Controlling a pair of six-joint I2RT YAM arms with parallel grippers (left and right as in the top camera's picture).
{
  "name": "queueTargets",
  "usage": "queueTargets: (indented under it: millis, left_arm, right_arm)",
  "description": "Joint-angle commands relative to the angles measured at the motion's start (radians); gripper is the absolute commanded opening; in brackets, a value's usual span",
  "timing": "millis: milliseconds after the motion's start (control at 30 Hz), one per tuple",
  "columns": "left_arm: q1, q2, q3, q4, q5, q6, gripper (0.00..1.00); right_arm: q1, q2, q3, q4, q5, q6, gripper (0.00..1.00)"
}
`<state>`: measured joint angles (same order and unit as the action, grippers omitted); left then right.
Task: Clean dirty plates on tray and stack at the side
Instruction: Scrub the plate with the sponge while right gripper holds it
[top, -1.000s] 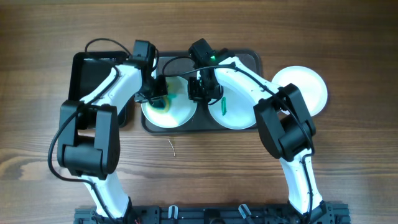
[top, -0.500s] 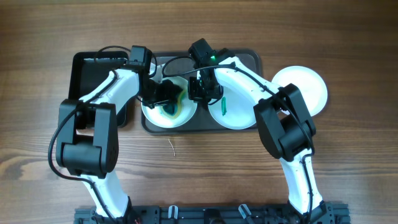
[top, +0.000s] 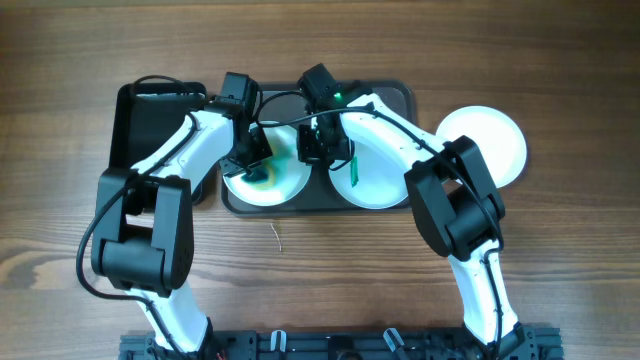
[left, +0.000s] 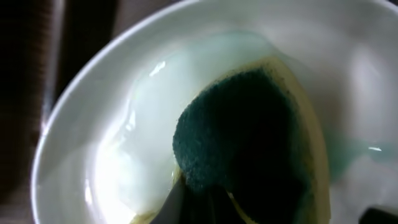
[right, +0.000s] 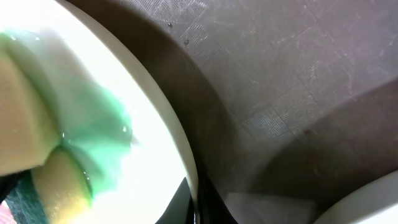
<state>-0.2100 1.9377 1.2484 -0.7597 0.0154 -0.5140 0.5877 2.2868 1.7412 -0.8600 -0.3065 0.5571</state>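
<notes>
The dark grey tray holds two plates. The left plate carries a smeared green film. My left gripper is shut on a green and yellow sponge and presses it onto this plate. My right gripper is shut on the plate's right rim, with one finger inside and one outside. The right plate on the tray has a small green smear. A third white plate lies on the table right of the tray.
A smaller glossy black tray sits left of the grey tray, under my left arm. The wooden table stretches in front of the tray. The bare tray floor shows beside the held rim.
The sponge swept right across the left plate, then back to its left part, spreading the green film. My right gripper stayed on the rim. The tray shifted slightly left.
</notes>
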Motion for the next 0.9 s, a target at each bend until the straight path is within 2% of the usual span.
queueTargets:
  millis: [0, 67, 133, 233, 267, 333, 400, 467, 567, 633, 733, 800, 867]
  left_arm:
    - [0.029, 0.034, -0.037, -0.015, -0.248, -0.047, 0.04]
    - [0.027, 0.034, -0.037, -0.011, -0.246, -0.029, 0.04]
    - [0.025, 0.034, -0.037, 0.021, -0.150, 0.096, 0.04]
    - [0.025, 0.034, -0.037, 0.067, 0.140, 0.335, 0.04]
    - [0.025, 0.034, -0.037, 0.076, 0.303, 0.450, 0.04]
    - [0.025, 0.034, -0.037, 0.080, 0.484, 0.557, 0.04]
    - [0.025, 0.034, -0.037, 0.086, 0.566, 0.589, 0.04]
    - [0.025, 0.034, -0.037, 0.100, 0.566, 0.587, 0.04]
    - [0.028, 0.034, -0.037, 0.136, 0.468, 0.483, 0.04]
    - [0.028, 0.033, -0.023, 0.150, 0.271, 0.339, 0.04]
    - [0.024, 0.032, 0.015, 0.118, -0.006, 0.184, 0.04]
    - [0.017, 0.031, 0.043, 0.074, -0.188, 0.099, 0.04]
    - [0.008, 0.031, 0.061, 0.039, -0.287, 0.065, 0.04]
  right_arm:
    - [-0.008, 0.035, -0.035, -0.016, 0.075, 0.022, 0.06]
    - [-0.008, 0.036, -0.035, -0.016, 0.075, 0.022, 0.04]
    - [-0.008, 0.036, -0.035, -0.016, 0.075, 0.022, 0.04]
    - [-0.008, 0.036, -0.035, -0.016, 0.075, 0.022, 0.04]
    - [-0.008, 0.036, -0.035, -0.016, 0.075, 0.022, 0.04]
    - [-0.008, 0.035, -0.035, -0.016, 0.075, 0.022, 0.04]
    - [-0.008, 0.036, -0.035, -0.016, 0.075, 0.022, 0.04]
    - [-0.008, 0.036, -0.035, -0.016, 0.075, 0.022, 0.04]
    - [-0.008, 0.036, -0.035, -0.016, 0.075, 0.022, 0.04]
    - [-0.008, 0.036, -0.035, -0.016, 0.074, 0.022, 0.04]
    - [-0.008, 0.036, -0.035, -0.016, 0.075, 0.022, 0.04]
    - [-0.008, 0.036, -0.035, -0.016, 0.075, 0.022, 0.04]
    - [-0.008, 0.036, -0.035, -0.016, 0.075, 0.021, 0.04]
